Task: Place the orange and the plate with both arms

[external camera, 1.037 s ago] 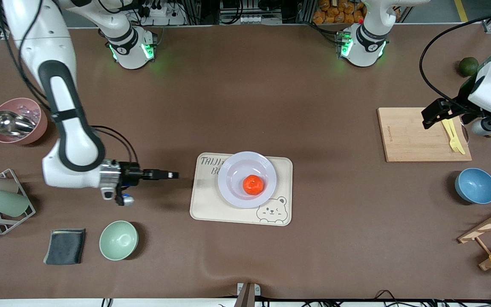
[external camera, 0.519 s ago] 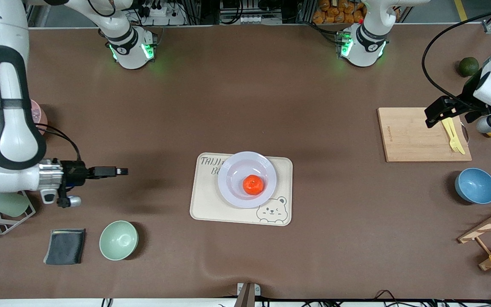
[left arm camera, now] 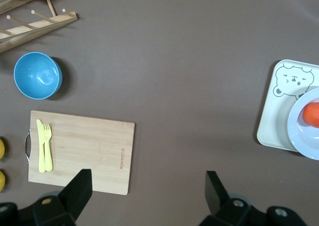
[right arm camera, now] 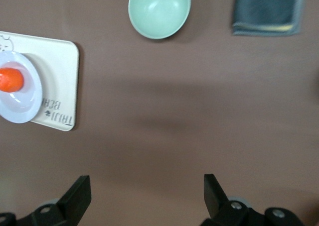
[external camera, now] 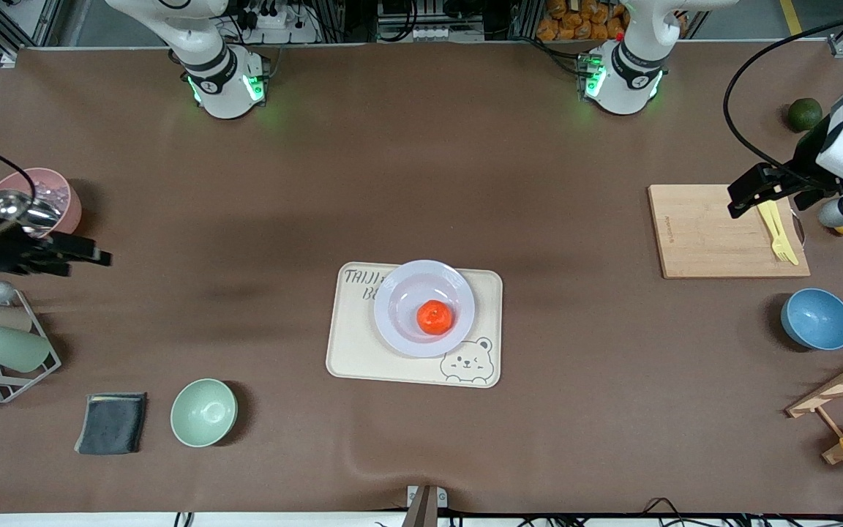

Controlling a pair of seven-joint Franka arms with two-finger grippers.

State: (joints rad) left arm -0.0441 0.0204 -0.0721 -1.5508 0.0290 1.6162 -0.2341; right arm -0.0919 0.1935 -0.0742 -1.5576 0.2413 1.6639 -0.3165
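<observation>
The orange (external camera: 435, 317) sits in the lavender-white plate (external camera: 396, 325), which rests on the cream bear-print tray (external camera: 352, 351) at the table's middle. Both also show in the left wrist view, the orange (left arm camera: 311, 114) and the plate (left arm camera: 299, 139), and in the right wrist view, the orange (right arm camera: 10, 79) and the plate (right arm camera: 27, 99). My right gripper (external camera: 92, 256) is open and empty, up over the right arm's end of the table beside the pink bowl. My left gripper (external camera: 747, 194) is open and empty, over the wooden cutting board (external camera: 699, 234).
A pink bowl (external camera: 63, 201) holds a metal scoop. A rack of cups (external camera: 8, 348), a grey cloth (external camera: 110, 423) and a mint bowl (external camera: 203, 412) lie at the right arm's end. A yellow fork (external camera: 778, 233), a blue bowl (external camera: 817, 319), a dark green fruit (external camera: 804, 114) and a wooden rack (external camera: 842, 388) lie at the left arm's end.
My right gripper has drawn back from beside the tray to the right arm's end of the table, near the pink bowl. The left gripper has barely moved. The orange and plate stay put.
</observation>
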